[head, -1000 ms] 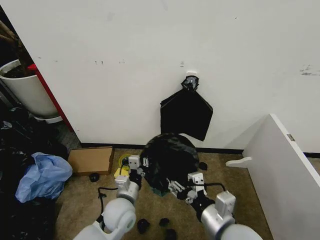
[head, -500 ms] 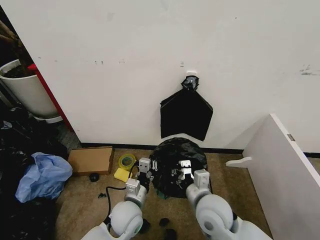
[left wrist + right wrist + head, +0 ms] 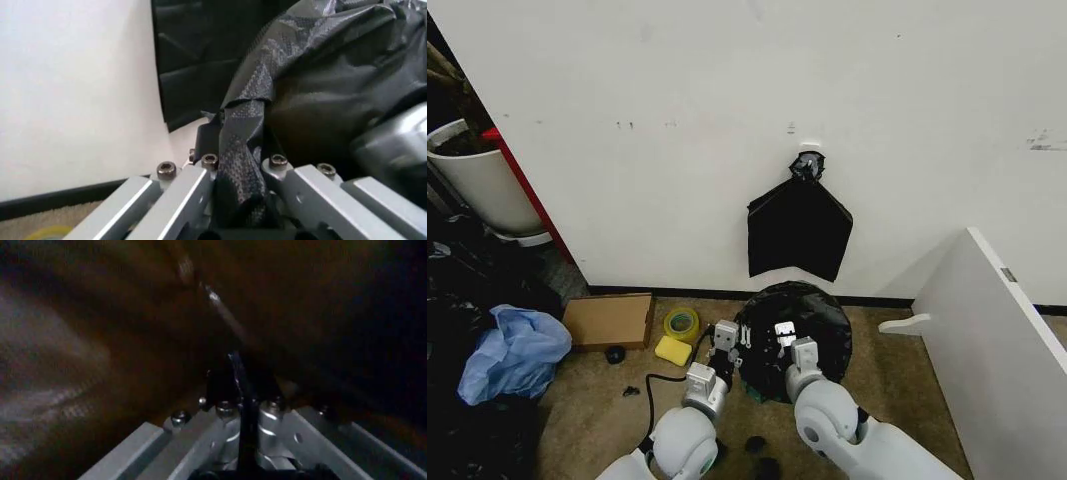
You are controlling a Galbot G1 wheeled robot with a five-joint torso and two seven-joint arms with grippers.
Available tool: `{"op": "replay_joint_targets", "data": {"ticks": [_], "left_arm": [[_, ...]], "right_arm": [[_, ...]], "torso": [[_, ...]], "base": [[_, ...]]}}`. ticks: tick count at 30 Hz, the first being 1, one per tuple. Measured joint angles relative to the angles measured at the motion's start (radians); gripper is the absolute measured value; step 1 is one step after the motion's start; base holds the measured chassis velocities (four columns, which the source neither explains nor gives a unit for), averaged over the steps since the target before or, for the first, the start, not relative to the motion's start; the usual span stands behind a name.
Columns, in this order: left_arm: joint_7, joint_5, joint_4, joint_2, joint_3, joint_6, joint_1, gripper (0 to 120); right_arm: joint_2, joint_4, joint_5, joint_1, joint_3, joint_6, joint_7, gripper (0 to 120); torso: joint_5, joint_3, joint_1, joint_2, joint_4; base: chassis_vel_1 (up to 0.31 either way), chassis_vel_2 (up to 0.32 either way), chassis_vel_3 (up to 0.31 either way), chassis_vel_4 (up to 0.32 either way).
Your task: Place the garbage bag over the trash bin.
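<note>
While pinching the garbage bag (image 3: 812, 312), left gripper (image 3: 730, 340) at its left edge and right gripper (image 3: 785, 338) down inside it.

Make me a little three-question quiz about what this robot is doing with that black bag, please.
1. True or false: the left gripper is pinching a fold of the garbage bag.
2. The right gripper is: A) open, B) shut on the bag, C) holding the yellow sponge.
3. What hangs on the wall above the bag?

Key: 1. True. 2. B. 3. A flat black bag bundle with a knotted top.
</note>
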Motion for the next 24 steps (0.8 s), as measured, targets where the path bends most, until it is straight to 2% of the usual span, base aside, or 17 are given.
{"op": "replay_joint_targets", "data": {"ticks": [13,24], "left_arm": [[0.016,0.002,-0.024,0.012,0.027,-0.002,0.002,3],[0.030,0.010,-0.023,0.014,0.039,-0.007,0.002,3]], "right_arm": [[0.004,-0.102,-0.057,0.009,0.021,0.015,-0.010,0],[-0.007,-0.064,-0.055,0.001,0.009,-0.018,-0.017,0]], "torso": [[0.0001,0.000,0.000,0.000,-0.0001],[0.0000,0.000,0.000,0.000,-0.0001]], "base": [[0.000,0.000,0.000,0.000],[0.000,0.000,0.000,0.000]]}}
